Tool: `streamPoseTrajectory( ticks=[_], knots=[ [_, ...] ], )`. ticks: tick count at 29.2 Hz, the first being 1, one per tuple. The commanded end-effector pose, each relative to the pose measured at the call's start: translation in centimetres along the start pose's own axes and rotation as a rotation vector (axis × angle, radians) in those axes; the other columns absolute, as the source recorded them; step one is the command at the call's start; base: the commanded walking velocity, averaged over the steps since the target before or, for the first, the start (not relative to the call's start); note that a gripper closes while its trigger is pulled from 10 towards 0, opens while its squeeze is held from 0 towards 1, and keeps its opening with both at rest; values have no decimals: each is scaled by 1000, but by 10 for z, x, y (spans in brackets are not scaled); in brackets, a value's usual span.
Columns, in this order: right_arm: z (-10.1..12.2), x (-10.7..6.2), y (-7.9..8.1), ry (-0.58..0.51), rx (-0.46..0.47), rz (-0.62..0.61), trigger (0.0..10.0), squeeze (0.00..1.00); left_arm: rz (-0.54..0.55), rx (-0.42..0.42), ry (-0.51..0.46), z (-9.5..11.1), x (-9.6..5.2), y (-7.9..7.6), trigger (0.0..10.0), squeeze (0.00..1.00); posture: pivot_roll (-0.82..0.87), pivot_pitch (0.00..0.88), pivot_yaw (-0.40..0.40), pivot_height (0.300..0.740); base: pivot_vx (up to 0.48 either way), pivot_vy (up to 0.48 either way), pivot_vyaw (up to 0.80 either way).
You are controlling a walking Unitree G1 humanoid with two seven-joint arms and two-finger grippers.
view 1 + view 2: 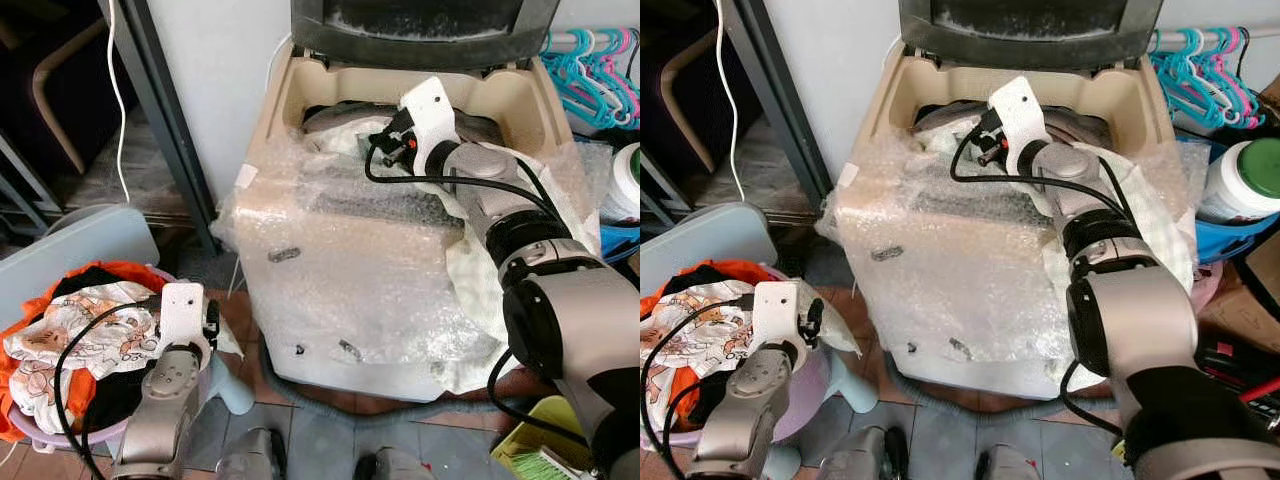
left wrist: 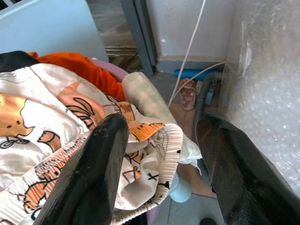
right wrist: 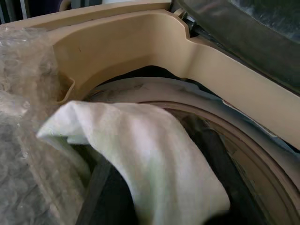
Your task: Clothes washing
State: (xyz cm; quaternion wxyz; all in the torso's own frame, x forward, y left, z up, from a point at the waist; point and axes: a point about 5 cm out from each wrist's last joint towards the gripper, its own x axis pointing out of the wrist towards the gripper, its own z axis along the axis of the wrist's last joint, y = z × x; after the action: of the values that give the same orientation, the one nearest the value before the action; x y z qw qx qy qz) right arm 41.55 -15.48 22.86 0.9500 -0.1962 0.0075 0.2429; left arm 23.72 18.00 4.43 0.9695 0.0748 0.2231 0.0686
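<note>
A top-loading washing machine wrapped in bubble wrap stands ahead with its dark lid raised. My right gripper reaches over the front rim into the opening. A pale cloth lies across its front, over the drum rim. At the lower left, a lilac laundry basket holds a printed white cloth and an orange garment. My left gripper hangs open just above the printed cloth's edge, which shows between its fingers.
Coloured hangers and a green-capped bottle sit right of the machine. A grey drain hose curls on the floor in front. A pale blue board leans behind the basket. A white cable hangs by a dark metal frame.
</note>
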Motion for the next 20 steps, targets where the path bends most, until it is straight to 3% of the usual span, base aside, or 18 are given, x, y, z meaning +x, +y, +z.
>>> streamPoseTrajectory(
  ticks=[1, 2, 3, 5, 6, 10, 14, 18, 20],
  knots=[
    [34, -2, -12, -155, -94, -42, 10000, 1000, 7, 12, -27, 7, -1, 1, 10000, 0, 5, 77, 0, 740, 0, 0, 0],
    [47, -5, -18, -235, -92, -61, 10000, 1000, 8, 10, -33, 11, 0, 0, 10000, 0, 5, 77, 0, 740, 0, 0, 0],
    [47, -5, -18, -235, -92, -61, 10000, 1000, 8, 10, -33, 11, 0, 0, 10000, 0, 5, 77, 0, 740, 0, 0, 0],
    [72, -23, -44, -400, -42, -127, 10000, 1000, 0, 6, -54, 19, 2, -5, 10000, 0, -16, 70, -3, 740, 0, 0, 0],
    [73, -26, -47, -407, -42, -128, 10000, 1000, -2, 6, -57, 20, 2, -6, 10000, 0, -16, 70, -3, 740, 0, 0, 0],
    [65, -43, -59, -421, 8, -26, 10000, 1000, -24, 11, -80, 24, 2, -12, 10000, 0, -30, 64, -4, 740, 0, 0, 0],
    [41, -77, -73, -383, 0, 37, 10000, 1000, -39, 13, -77, 21, 1, -16, 10000, 0, -56, 43, 5, 740, 0, 0, 0],
    [29, -95, -72, -334, -28, 110, 10000, 1000, -49, 18, -74, 21, 3, -16, 10000, 0, -65, 38, 11, 740, 0, 0, 0],
    [15, -118, -69, -246, -53, 208, 10000, 1000, -62, 23, -77, 22, 6, -17, 10000, 0, -77, 33, 17, 740, 0, 0, 0]
  ],
)
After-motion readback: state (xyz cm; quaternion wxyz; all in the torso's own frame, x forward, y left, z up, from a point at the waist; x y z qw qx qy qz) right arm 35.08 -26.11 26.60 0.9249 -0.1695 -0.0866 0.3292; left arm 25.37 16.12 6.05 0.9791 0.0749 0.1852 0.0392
